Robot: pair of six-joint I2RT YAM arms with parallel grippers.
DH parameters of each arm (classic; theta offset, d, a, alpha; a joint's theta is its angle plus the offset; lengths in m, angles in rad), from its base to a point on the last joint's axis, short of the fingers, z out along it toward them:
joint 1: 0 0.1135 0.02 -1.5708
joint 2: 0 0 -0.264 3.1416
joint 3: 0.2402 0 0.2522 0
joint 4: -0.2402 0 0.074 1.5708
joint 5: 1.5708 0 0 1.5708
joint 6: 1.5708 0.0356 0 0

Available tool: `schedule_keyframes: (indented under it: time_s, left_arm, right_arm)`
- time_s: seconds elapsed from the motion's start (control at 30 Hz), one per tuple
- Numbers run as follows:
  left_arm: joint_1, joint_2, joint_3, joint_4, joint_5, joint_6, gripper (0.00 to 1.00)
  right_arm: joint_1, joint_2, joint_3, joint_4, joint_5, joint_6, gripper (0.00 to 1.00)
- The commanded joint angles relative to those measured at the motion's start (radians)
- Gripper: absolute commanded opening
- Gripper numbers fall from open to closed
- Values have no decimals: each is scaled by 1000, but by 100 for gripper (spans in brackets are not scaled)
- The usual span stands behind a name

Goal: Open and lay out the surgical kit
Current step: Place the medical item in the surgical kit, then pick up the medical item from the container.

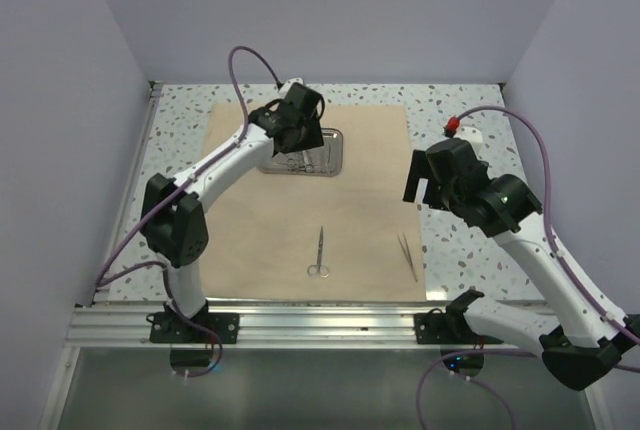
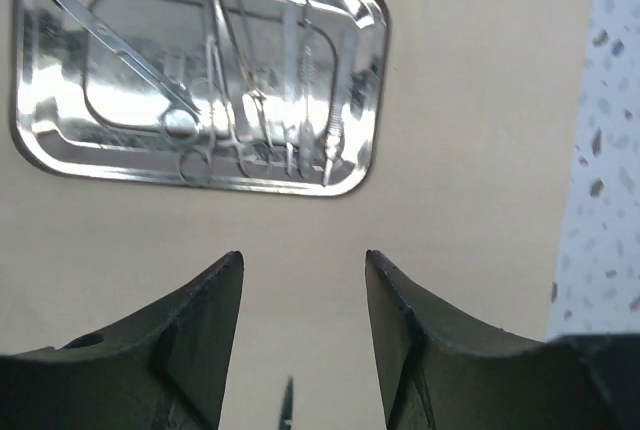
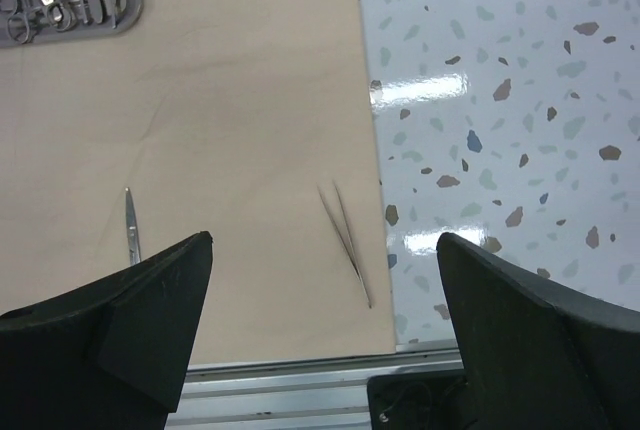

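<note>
Tan wrap sheet (image 1: pixel 300 220) spread flat, shiny tray (image 1: pixel 325 155) holding instruments

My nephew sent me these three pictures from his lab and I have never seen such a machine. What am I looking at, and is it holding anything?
Two white robot arms are bolted at the near edge of a speckled table. One picture looks down from above; the other two come from cameras on each wrist, so the dark shapes at the bottom are the arm's own fingers. A tan wrap sheet lies spread flat. On it sit a steel tray with instruments inside, scissors and tweezers laid out separately. The left gripper hovers near the tray and the right gripper near the tweezers. Both are open and hold nothing.
</note>
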Motion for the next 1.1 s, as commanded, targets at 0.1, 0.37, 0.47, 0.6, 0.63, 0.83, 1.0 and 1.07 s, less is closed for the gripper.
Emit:
schedule_keyframes:
  time_s: [0.1,0.37,0.47,0.6,0.63,0.83,1.0,1.07]
  left_arm:
    - [149,271,269,-110,-53,98,54]
    - [242,546,562,-170,-69,64,50]
    - [279,578,567,-166,-86,43,50]
    - [304,594,552,-143,-89,29,49]
    - [308,598,547,-140,-90,26,49]
    - [321,605,510,-112,-83,12,47]
    - [335,620,499,-103,-76,-2,47]
    - [342,629,499,-104,-75,-8,46]
  right_arm:
    - [-7,-58,-5,-67,75,38,99]
    - [-9,-21,15,-88,83,41,98]
    - [-9,0,26,-88,92,28,98]
    - [-15,31,40,-88,104,-1,98]
    - [-18,40,40,-87,104,-12,98]
    - [-45,89,57,-64,93,-55,98]
    - [-71,131,74,-49,72,-87,98]
    - [-84,138,75,-45,66,-95,98]
